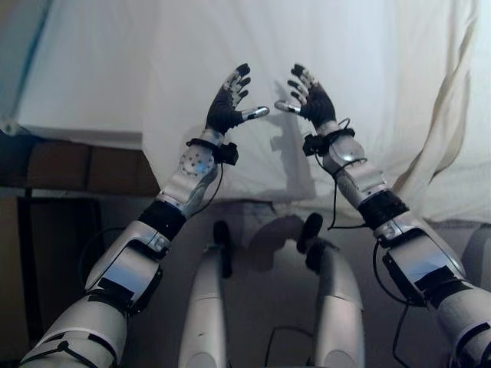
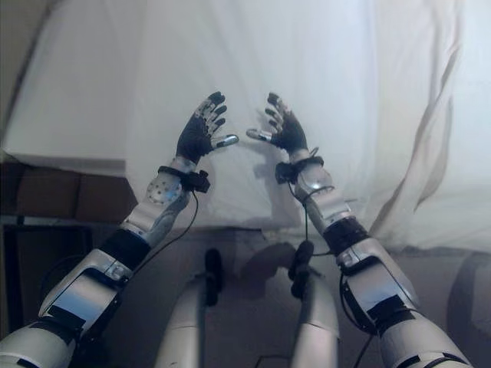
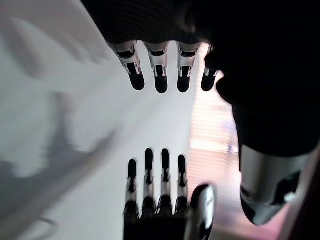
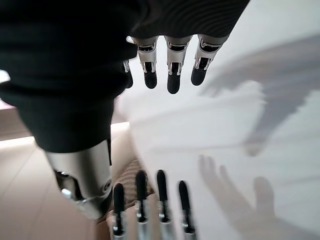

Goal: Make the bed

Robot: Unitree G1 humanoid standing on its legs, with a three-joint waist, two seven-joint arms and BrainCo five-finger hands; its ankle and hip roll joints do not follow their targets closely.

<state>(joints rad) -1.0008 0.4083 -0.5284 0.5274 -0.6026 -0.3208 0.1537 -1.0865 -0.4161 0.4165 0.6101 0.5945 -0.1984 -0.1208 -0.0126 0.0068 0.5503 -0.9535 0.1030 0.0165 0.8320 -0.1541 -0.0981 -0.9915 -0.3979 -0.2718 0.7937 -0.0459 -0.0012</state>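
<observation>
A white sheet covers the bed and hangs over its near edge, creased at the right. The left hand and right hand hover above it, palms facing, fingers spread, holding nothing. Best lower both together and smooth outward.

Silver-grey arm shells are broken by black joint bands. Each hand, left hand and right hand, is covered in dark ribbing; silver fingers are tipped black.
</observation>
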